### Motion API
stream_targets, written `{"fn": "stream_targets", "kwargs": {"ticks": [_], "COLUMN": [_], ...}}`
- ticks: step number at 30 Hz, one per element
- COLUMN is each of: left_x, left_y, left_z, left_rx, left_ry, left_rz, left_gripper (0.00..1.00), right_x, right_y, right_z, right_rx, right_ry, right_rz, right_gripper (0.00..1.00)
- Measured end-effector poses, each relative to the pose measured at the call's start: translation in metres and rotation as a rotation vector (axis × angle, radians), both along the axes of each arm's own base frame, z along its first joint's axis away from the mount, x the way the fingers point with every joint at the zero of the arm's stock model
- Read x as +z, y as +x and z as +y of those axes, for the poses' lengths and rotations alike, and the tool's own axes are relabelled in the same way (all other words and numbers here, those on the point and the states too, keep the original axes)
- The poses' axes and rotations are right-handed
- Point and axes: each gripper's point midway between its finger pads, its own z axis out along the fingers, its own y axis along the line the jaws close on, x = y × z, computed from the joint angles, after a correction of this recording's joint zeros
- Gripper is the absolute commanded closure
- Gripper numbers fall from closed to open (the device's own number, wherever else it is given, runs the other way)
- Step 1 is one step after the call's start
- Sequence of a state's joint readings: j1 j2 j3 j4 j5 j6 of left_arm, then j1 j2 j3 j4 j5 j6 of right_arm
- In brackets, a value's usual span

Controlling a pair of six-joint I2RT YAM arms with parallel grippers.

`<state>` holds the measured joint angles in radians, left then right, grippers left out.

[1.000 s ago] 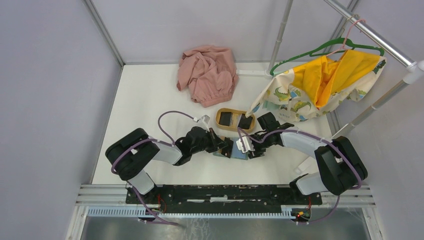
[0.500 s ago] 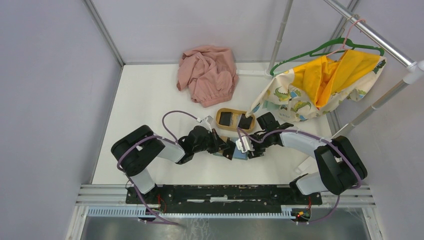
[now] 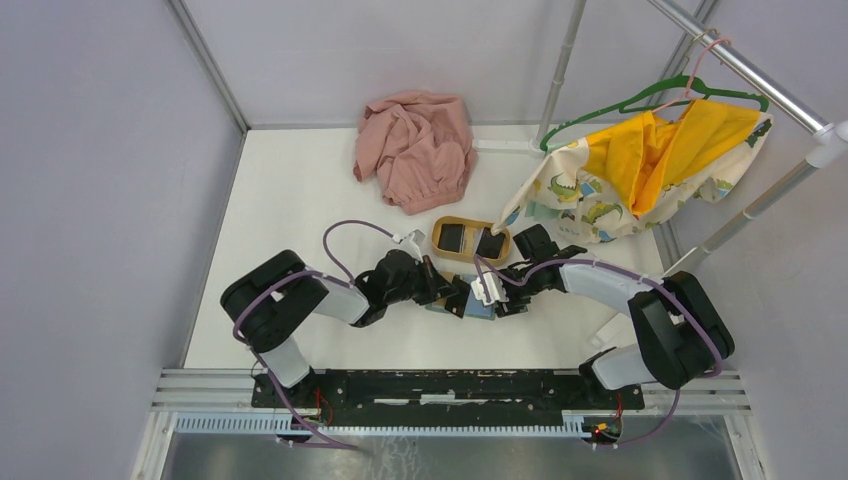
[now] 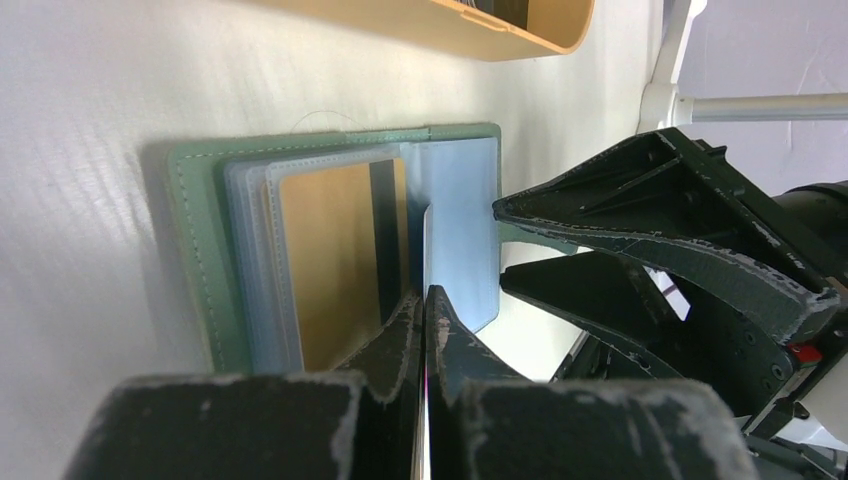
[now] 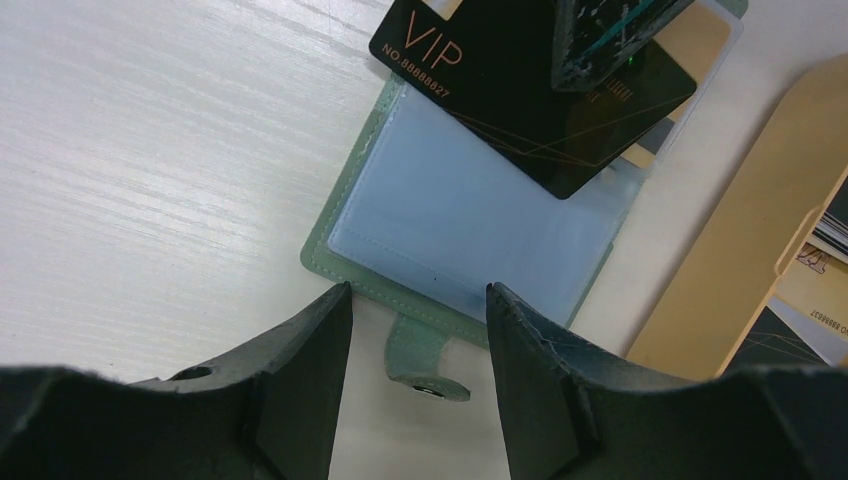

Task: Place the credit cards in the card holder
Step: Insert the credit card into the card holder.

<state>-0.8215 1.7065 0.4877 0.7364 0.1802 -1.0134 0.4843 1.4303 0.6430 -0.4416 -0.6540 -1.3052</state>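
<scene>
The card holder [image 3: 480, 307] lies open on the table between both grippers, green outside [image 4: 195, 250] and blue-grey inside [image 5: 470, 220]. A gold-tan credit card [image 4: 330, 250] with a dark stripe sits in its left slot. My left gripper [image 4: 424, 292] is shut on a black credit card [image 5: 520, 90] marked VIP, held on edge [image 4: 426, 240] over the holder's middle fold. My right gripper [image 5: 418, 290] is open just above the holder's near edge, with the snap tab [image 5: 430, 365] between its fingers and nothing gripped.
An oval wooden tray [image 3: 437, 240] behind the holder carries two more black cards [image 3: 452, 237]. A pink cloth [image 3: 415, 145] lies at the back. A dinosaur-print bag [image 3: 640, 170] hangs from a green hanger at the back right.
The left arm's elbow has shifted a little to the right. Both grippers and the card holder stay where they were.
</scene>
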Motion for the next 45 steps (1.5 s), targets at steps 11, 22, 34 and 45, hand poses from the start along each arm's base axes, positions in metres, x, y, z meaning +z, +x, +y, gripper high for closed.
{"fn": "stream_targets", "kwargs": {"ticks": [11, 22, 34, 45], "left_x": [0.004, 0.0, -0.003, -0.005], "left_y": [0.005, 0.01, 0.008, 0.004], "left_z": [0.016, 0.007, -0.01, -0.022], "left_rx": [0.068, 0.053, -0.027, -0.09], "left_ry": [0.056, 0.068, -0.003, -0.03], "left_rz": [0.003, 0.015, 0.016, 0.035], "left_gripper": [0.98, 0.98, 0.98, 0.98], "right_x": [0.0, 0.0, 0.0, 0.0], "right_y": [0.0, 0.0, 0.0, 0.0], "right_z": [0.0, 0.0, 0.0, 0.001], "right_rx": [0.0, -0.002, -0.002, -0.001], "right_ry": [0.0, 0.0, 0.0, -0.001], "right_rz": [0.001, 0.003, 0.003, 0.002], "right_gripper": [0.42, 0.42, 0.42, 0.42]}}
